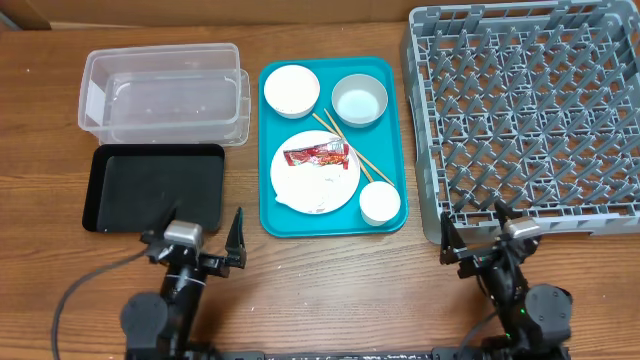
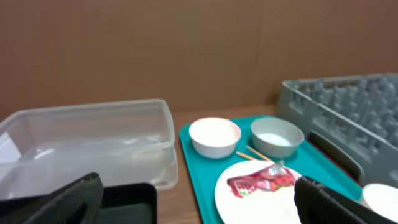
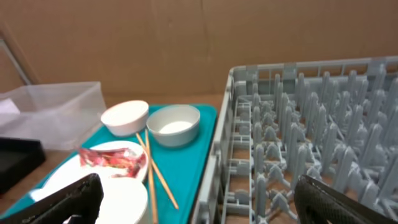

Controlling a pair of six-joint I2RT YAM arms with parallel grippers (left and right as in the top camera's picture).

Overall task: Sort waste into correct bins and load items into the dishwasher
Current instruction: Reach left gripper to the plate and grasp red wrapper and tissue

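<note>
Two arms hang over the worktop's (image 1: pixel 330 290) near edge, jaws wide apart: left pincer (image 1: pixel 203 232) near the black tray (image 1: pixel 150 190), right pincer (image 1: pixel 472 228) near the rack (image 1: pixel 530 110). We see the wrapper (image 1: pixel 316 155) on the plate (image 1: pixel 340 182), mid-worktop on the teal tray (image 1: pixel 268 205), alongside bowls (image 1: pixel 291 90), chopsticks (image 1: pixel 365 165) and cup (image 1: pixel 380 203). The tub (image 1: pixel 160 50) sits far left.

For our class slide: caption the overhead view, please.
Teal tray holding a plate with red wrapper, beside the grey dish rack.
</note>
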